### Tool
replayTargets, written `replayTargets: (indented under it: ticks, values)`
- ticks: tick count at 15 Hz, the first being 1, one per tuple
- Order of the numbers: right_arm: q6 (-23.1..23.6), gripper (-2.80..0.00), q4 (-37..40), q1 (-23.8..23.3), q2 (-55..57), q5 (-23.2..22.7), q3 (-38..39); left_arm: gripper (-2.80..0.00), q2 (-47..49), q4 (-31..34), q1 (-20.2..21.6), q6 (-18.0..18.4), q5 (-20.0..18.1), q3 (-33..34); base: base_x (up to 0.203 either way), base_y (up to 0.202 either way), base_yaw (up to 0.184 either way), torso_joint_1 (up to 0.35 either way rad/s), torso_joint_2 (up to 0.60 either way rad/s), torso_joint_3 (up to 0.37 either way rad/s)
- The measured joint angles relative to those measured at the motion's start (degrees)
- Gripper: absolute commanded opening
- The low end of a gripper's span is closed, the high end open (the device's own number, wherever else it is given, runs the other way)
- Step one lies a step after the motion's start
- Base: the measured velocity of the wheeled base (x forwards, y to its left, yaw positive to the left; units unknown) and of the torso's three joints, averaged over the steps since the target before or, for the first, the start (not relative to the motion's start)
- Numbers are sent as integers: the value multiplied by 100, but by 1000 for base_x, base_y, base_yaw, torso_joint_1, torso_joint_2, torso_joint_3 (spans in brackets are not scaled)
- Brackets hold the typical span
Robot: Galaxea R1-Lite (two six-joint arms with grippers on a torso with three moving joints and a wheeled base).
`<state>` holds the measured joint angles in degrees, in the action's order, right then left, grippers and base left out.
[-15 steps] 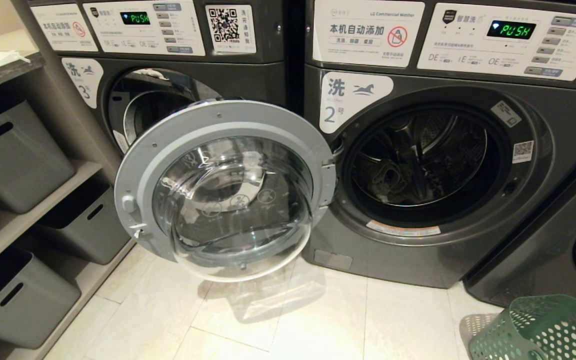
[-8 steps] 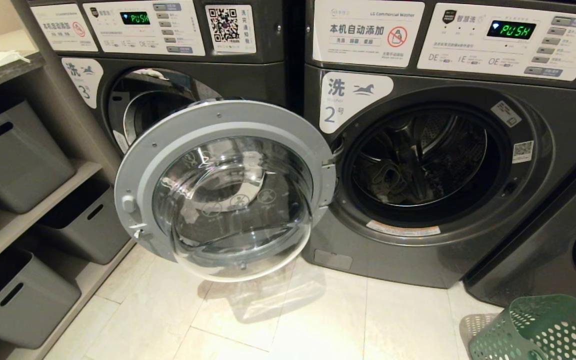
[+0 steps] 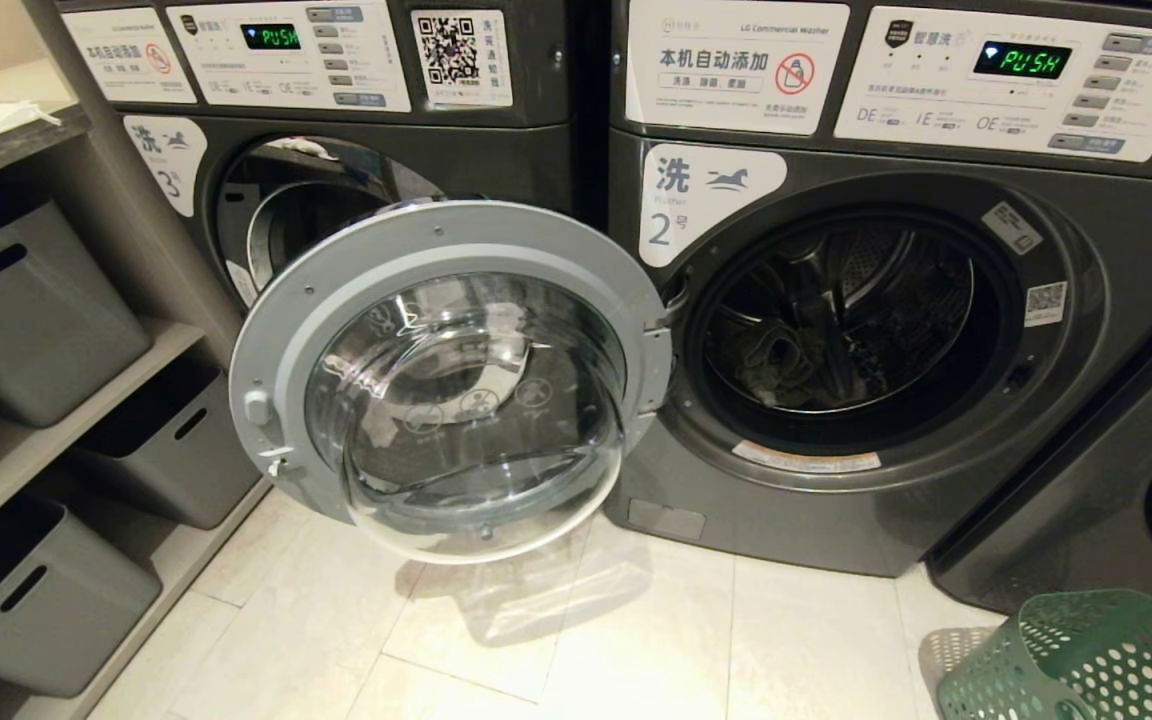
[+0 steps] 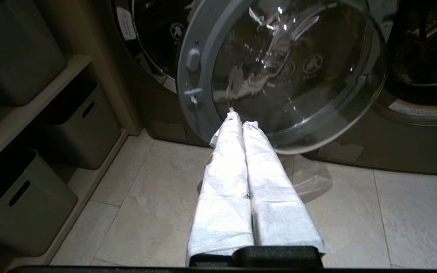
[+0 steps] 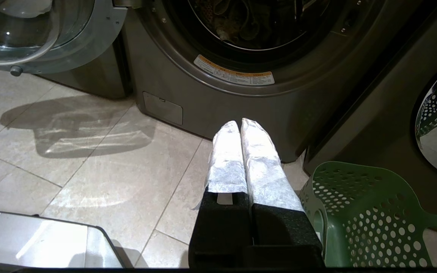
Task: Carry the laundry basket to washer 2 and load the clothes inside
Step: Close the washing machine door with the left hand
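Washer 2 [image 3: 836, 330] stands with its round door [image 3: 446, 380] swung wide open to the left, across washer 3 [image 3: 266, 200]. Low in its drum lies crumpled dark fabric, the clothes [image 3: 776, 350], also seen in the right wrist view [image 5: 237, 15]. The green laundry basket [image 3: 1086, 660] sits on the floor at the lower right; the part of its inside that shows [image 5: 374, 212] holds nothing. My right gripper [image 5: 240, 123] is shut and empty, just left of the basket, pointing at the washer's base. My left gripper [image 4: 241, 117] is shut and empty, its tips near the door's lower rim. Neither gripper shows in the head view.
Grey storage bins [image 3: 26, 300] fill shelves along the left wall. Another machine [image 3: 1116, 480] stands at an angle on the right, behind the basket. A silver part of my base [image 5: 32, 242] shows near the tiled floor [image 3: 556, 640].
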<state>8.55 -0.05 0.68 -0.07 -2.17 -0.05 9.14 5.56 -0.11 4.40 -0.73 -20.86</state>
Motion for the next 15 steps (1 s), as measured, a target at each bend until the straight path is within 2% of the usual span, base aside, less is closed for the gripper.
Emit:
replayTargets:
  ticks: [5, 8, 10, 12, 15]
  values:
    - [-2, -280, 4, 0, 0, 0, -5, -280, 3370, 108, 30, -277, 2, -2991, 0, 0, 0, 0, 0, 0]
    - [-67, -280, 7, 0, 0, 0, -5, -280, 5555, 41, 222, -492, -6, -4591, 0, 0, 0, 0, 0, 0]
    - [-86, -280, 8, 0, 0, 0, -5, -280, 6741, -165, 497, -578, -32, -5408, 0, 0, 0, 0, 0, 0]
    - [-83, -280, 7, 0, 0, 2, -2, -280, 7649, -295, 859, -635, -209, -5981, 0, 0, 0, 0, 0, 0]
    - [-85, -280, 7, 0, 0, 0, 0, -280, 8487, -118, 1170, -732, -978, -6352, 0, 0, 0, 0, 0, 0]
